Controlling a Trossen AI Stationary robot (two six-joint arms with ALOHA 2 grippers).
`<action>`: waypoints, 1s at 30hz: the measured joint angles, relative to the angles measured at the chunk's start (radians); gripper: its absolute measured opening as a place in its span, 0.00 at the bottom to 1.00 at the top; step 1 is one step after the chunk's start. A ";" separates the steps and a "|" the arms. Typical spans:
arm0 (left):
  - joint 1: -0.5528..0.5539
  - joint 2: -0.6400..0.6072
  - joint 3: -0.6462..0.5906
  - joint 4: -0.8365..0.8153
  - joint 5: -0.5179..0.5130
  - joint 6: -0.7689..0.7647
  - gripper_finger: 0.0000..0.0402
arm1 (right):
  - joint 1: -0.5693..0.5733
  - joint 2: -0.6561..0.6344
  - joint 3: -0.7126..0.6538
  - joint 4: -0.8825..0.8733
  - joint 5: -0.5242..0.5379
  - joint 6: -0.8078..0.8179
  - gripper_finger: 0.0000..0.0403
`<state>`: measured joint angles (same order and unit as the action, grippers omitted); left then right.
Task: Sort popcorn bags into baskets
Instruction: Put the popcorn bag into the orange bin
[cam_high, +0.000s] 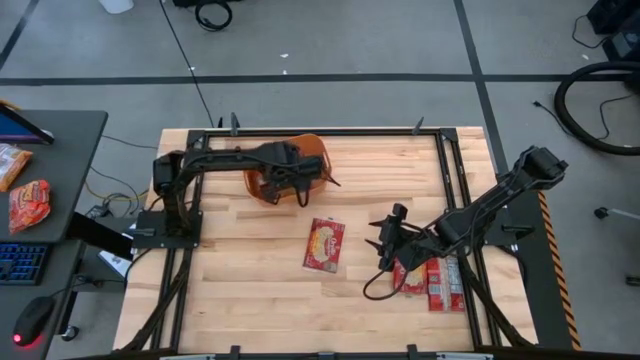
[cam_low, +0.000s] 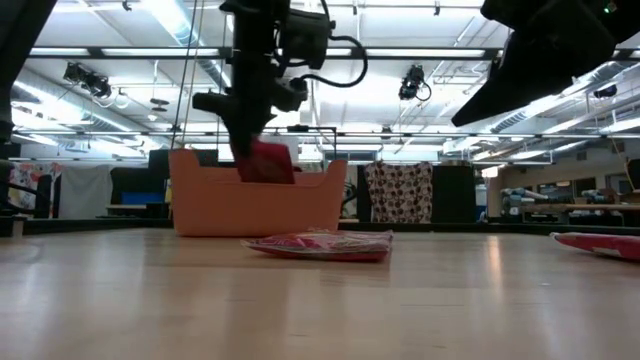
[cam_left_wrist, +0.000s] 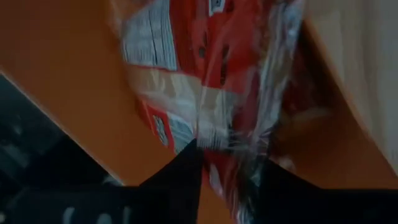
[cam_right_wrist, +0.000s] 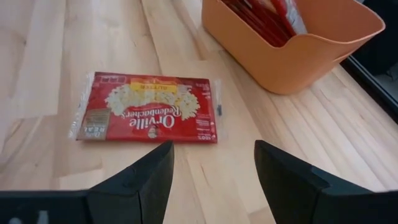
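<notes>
The left claw (cam_low: 250, 150) grips a popcorn bag (cam_low: 266, 162) over the orange basket (cam_low: 200, 205); drop it low. The right claw (cam_right_wrist: 211, 168) is open by a bag on the desk (cam_right_wrist: 149, 107)

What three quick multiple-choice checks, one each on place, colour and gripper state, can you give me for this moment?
1. Where is the left gripper?
A. over the orange basket
B. over the table's near edge
C. off the table

2. What colour is the lone popcorn bag at mid-table?
A. blue
B. red with cream print
C. green

3. How does the right gripper stand?
A. shut on a bag
B. shut on nothing
C. open

Answers: 1 A, the high view shows it above the basket, shut on a held bag. 2 B, the right wrist view shows the red packet. 3 C, its fingers stand apart with bare table between them.
</notes>
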<state>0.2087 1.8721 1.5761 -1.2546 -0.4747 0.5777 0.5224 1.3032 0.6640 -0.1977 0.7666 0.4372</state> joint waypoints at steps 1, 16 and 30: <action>-0.005 0.000 0.000 -0.017 -0.027 -0.024 0.24 | 0.000 0.004 0.000 0.000 -0.001 -0.004 0.57; -0.096 -0.024 0.000 -0.305 -0.184 -0.462 0.36 | -0.001 0.002 0.000 0.005 -0.002 -0.022 0.57; -0.110 -0.054 0.002 0.278 0.066 -0.623 0.36 | -0.008 0.002 0.000 0.068 -0.002 -0.090 0.57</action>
<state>0.0987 1.8178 1.5780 -0.9762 -0.4084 -0.0456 0.5140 1.3048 0.6640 -0.1299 0.7647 0.3469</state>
